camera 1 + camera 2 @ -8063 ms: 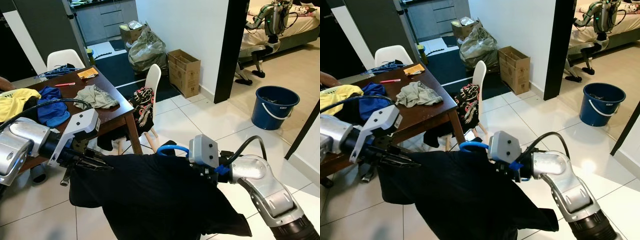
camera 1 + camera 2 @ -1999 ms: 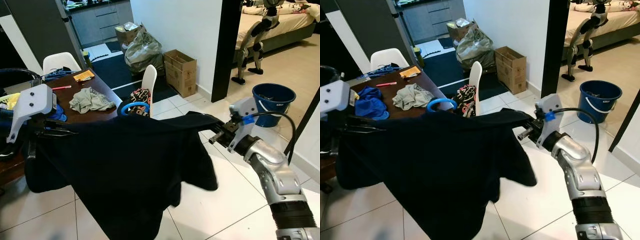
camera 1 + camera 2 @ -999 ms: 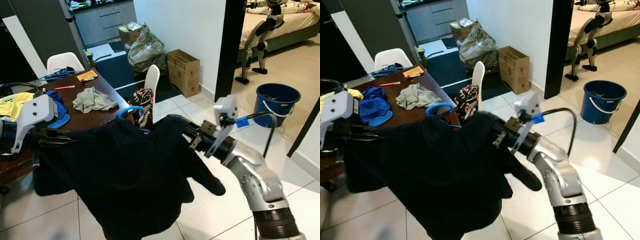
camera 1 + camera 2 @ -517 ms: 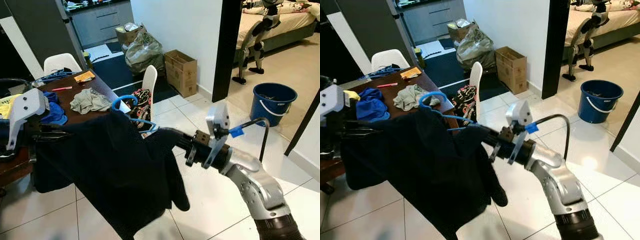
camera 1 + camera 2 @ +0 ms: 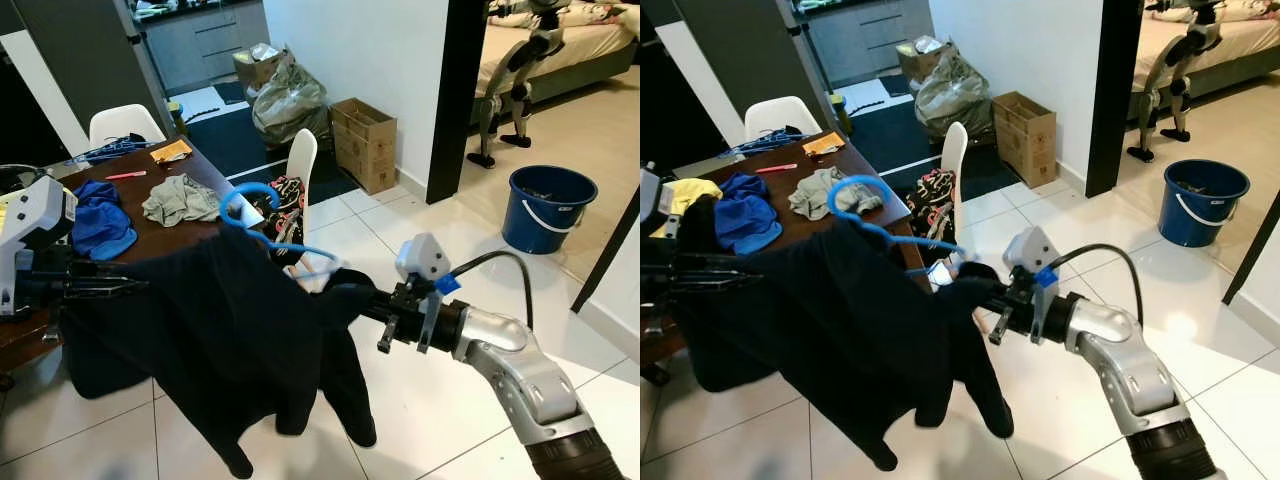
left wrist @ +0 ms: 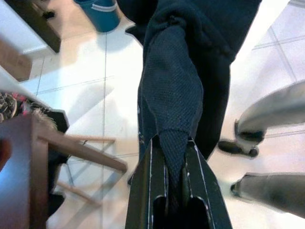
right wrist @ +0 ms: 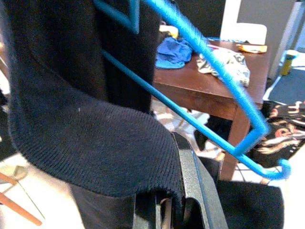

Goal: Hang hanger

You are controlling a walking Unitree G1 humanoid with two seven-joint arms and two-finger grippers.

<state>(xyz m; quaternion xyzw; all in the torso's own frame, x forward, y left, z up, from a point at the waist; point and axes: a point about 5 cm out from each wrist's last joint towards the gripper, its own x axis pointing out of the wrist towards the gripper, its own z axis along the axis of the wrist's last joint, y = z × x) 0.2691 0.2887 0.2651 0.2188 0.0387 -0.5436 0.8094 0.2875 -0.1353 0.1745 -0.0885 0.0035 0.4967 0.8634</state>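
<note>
1. My left gripper (image 5: pixel 135 287) is at the left, near the wooden table (image 5: pixel 200 235), its two fingers pinched tight on a fold of the black garment (image 5: pixel 220 340).
2. My right gripper (image 5: pixel 350 300) reaches in from the right; a thick fold of the same garment lies between and over its fingers, clamped there as far as I can see.
3. The garment sags between the two grippers and hangs down toward the tiled floor (image 5: pixel 430 400).
4. The blue hanger (image 5: pixel 262 230) sits in the garment: its hook stands up above the cloth, and one arm pokes bare toward my right gripper.
5. On the table behind lie a blue cloth (image 5: pixel 100 225), a beige cloth (image 5: pixel 180 200) and a yellow one (image 5: pixel 685 195).
6. A white chair (image 5: pixel 300 170) draped with patterned fabric stands just beyond the hanger.
7. Farther off: a cardboard box (image 5: pixel 365 140) and a stuffed bag (image 5: pixel 285 100) by the wall.
8. A blue bucket (image 5: pixel 552 205) stands far right, by the doorway.
</note>
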